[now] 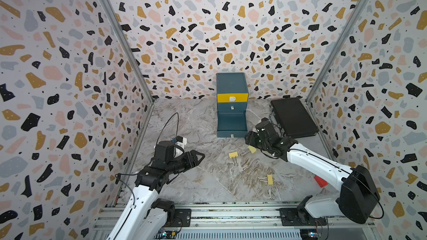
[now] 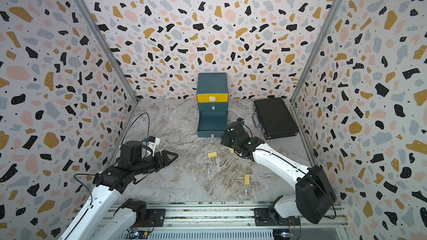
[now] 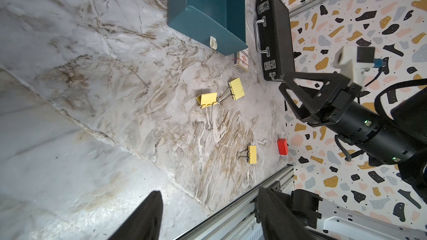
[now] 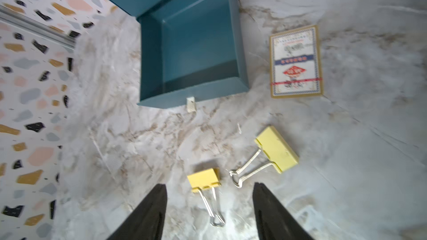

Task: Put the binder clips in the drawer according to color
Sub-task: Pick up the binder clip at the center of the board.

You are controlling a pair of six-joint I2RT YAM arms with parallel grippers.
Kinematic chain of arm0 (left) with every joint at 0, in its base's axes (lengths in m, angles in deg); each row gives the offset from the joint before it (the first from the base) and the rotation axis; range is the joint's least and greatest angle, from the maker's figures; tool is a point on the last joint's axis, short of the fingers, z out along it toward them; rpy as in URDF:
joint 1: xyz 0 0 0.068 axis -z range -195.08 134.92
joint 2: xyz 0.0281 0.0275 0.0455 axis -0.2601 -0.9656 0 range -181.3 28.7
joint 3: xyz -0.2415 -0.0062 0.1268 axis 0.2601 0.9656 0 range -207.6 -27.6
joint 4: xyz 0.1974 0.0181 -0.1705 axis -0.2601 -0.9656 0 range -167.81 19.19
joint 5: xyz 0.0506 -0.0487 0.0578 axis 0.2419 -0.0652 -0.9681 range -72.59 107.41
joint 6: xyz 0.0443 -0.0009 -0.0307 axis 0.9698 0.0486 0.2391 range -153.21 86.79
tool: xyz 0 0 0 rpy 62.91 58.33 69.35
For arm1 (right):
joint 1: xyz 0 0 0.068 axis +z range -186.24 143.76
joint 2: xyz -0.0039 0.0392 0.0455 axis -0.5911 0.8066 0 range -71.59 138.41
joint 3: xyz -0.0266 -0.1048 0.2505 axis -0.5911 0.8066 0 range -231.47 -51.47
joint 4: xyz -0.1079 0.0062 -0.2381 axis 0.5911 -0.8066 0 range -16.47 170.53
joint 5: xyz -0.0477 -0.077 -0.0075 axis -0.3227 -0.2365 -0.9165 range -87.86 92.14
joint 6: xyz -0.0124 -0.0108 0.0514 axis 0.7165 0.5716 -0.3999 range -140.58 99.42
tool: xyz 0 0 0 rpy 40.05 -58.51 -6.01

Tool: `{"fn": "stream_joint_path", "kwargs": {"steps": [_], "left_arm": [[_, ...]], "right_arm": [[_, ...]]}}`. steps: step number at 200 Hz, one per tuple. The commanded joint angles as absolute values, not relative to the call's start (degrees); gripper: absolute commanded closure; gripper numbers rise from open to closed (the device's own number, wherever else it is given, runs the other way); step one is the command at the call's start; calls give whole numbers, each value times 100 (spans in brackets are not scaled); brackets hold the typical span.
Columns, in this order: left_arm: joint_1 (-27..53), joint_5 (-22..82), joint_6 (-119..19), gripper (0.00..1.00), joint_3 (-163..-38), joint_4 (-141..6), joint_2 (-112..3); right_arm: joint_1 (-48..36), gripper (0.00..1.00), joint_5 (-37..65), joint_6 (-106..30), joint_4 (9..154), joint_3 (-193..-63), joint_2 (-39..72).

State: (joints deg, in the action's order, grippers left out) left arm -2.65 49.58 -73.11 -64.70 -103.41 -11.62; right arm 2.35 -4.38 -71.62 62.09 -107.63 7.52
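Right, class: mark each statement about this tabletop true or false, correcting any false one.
1. Three yellow binder clips lie on the marble table. True.
2. The lowest drawer is shut. False: the bottom teal drawer stands pulled out.
3. A flat black briefcase lies closed beside the dark-teal drawer chest. True.
4. One arm grips a clip. False: the right gripper is open and empty.
5. A pink clip lies in the open drawer. False: its visible inside is bare.
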Motion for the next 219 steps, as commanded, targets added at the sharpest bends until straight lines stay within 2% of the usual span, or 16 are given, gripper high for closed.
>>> {"fn": "stream_joint_path", "kwargs": {"steps": [1, 88, 140, 168, 219], "left_arm": [[-304, 4998, -7329, 31, -6487, -10333, -1090], [-304, 4954, -7364, 31, -6505, -10426, -989], [-306, 5004, -7210, 31, -6553, -10500, -1156], [-304, 5108, -7168, 31, -6566, -10447, -1208], [-304, 5103, -7118, 32, -6525, -10472, -1355]], "right_arm": [[196, 31, -627, -7047, 5024, -10901, 787], [-147, 18, -486, -8914, 4099, -12370, 2605], [-212, 17, -426, -9875, 3720, -12839, 3476], [-241, 17, -528, -9924, 3720, -13027, 3768], [-278, 24, -558, -10055, 3684, -13189, 4155]]}}
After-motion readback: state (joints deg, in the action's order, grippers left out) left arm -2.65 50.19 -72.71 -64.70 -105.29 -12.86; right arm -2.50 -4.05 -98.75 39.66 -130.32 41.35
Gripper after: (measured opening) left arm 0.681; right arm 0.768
